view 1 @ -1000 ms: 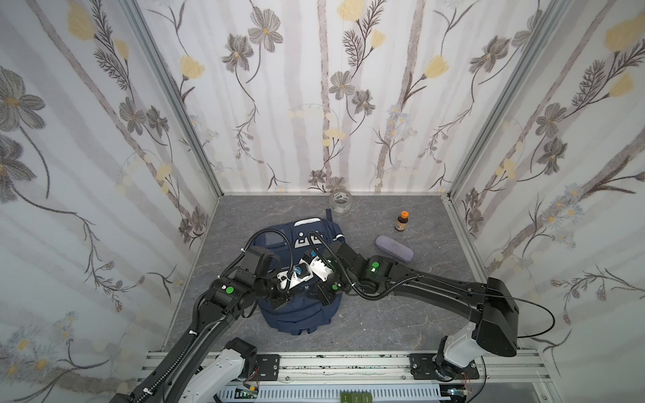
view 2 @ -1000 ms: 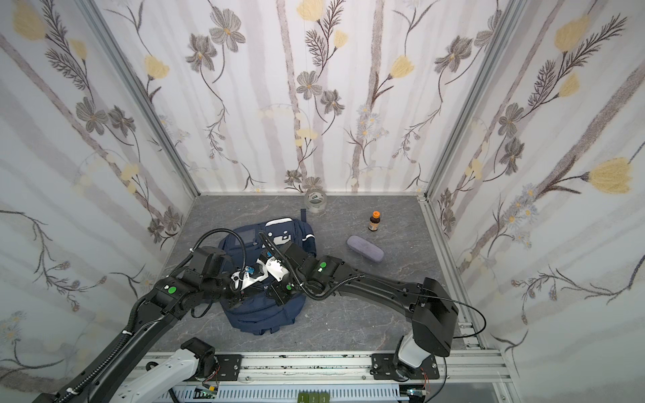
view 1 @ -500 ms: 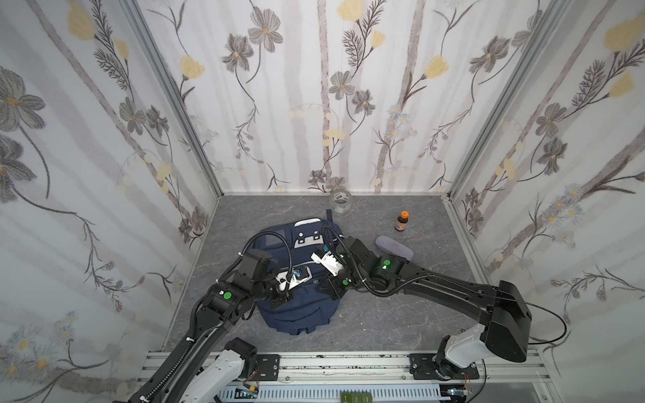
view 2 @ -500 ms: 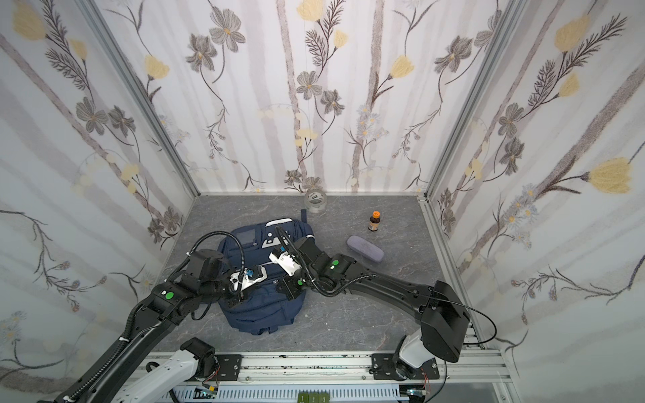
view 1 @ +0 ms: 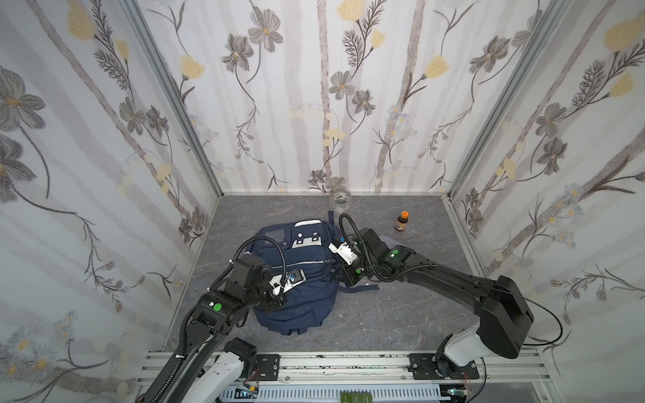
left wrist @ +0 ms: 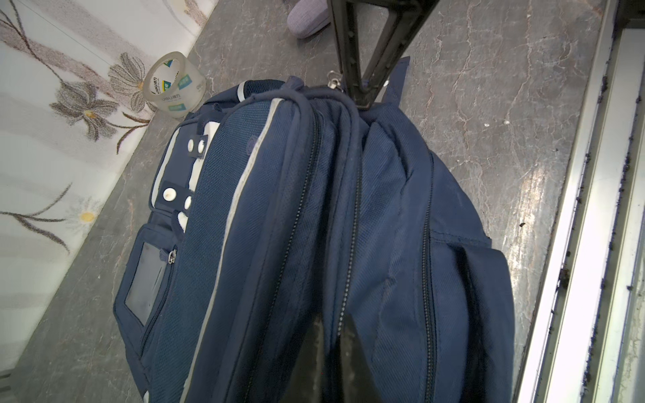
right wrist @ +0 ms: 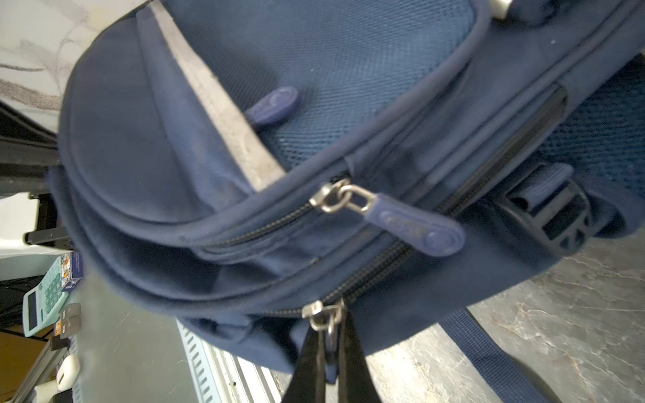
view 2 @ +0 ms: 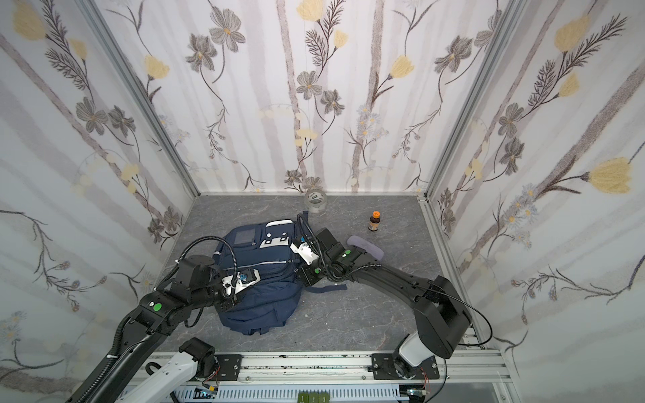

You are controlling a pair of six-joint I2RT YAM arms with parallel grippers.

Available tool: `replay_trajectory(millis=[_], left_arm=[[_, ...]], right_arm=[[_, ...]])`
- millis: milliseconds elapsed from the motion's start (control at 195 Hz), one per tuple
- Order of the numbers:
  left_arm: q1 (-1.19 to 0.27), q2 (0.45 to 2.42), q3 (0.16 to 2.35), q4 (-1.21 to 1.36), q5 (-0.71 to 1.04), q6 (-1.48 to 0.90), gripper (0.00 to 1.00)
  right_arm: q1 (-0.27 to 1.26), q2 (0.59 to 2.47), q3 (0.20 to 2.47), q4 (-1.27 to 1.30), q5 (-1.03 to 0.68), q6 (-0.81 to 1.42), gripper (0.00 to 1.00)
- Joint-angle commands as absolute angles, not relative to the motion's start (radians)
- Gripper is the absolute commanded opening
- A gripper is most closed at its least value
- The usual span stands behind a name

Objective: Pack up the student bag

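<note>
— Entry: student bag (view 1: 300,279). Location?
— Lying flat on the grey floor (view 1: 384,314), long axis 12–6. Your right gripper (right wrist: 330,330) clamps the zip pull (right wrist: 324,316) at its 3 o'clock edge; left gripper (left wrist: 331,319) pinches fabric at 8.

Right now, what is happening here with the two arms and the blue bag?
Both arms are working on the student bag, which lies on the table. The right gripper is shut on a zipper pull at the bag's edge, and the left gripper pinches the fabric along the same zipper. The zipper between them is open. A tape roll, a small bottle and a lilac case sit on the table outside the bag.
</note>
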State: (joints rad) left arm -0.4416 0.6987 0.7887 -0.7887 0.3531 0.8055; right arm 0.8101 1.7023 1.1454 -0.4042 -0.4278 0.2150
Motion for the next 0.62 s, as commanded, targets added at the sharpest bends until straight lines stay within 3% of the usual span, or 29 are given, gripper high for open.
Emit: replay_trajectory(millis=[0, 20, 67, 246, 394, 615], left_arm=[[-0.441, 0.705, 0.814, -0.824, 0.398, 0.780, 0.37], [-0.446, 0.710, 0.818, -0.832, 0.422, 0.785, 0.50], [-0.458, 0.723, 0.828, -0.841, 0.456, 0.782, 0.58], [-0.495, 0.753, 0.847, -0.744, 0.498, 0.692, 0.62], [-0.551, 0.805, 0.851, -0.686, 0.494, 0.651, 0.55], [-0.612, 0.857, 0.840, -0.672, 0.474, 0.646, 0.28]], right_arm=[[0.822, 1.710, 1.201, -0.448, -0.376, 0.176, 0.00], [0.855, 1.710, 1.207, -0.448, -0.382, 0.178, 0.00], [0.875, 1.710, 1.218, -0.439, -0.398, 0.187, 0.00], [0.942, 1.713, 1.221, -0.382, -0.424, 0.243, 0.00], [0.976, 1.725, 1.221, -0.344, -0.439, 0.277, 0.00], [0.985, 1.720, 1.210, -0.322, -0.442, 0.297, 0.00]])
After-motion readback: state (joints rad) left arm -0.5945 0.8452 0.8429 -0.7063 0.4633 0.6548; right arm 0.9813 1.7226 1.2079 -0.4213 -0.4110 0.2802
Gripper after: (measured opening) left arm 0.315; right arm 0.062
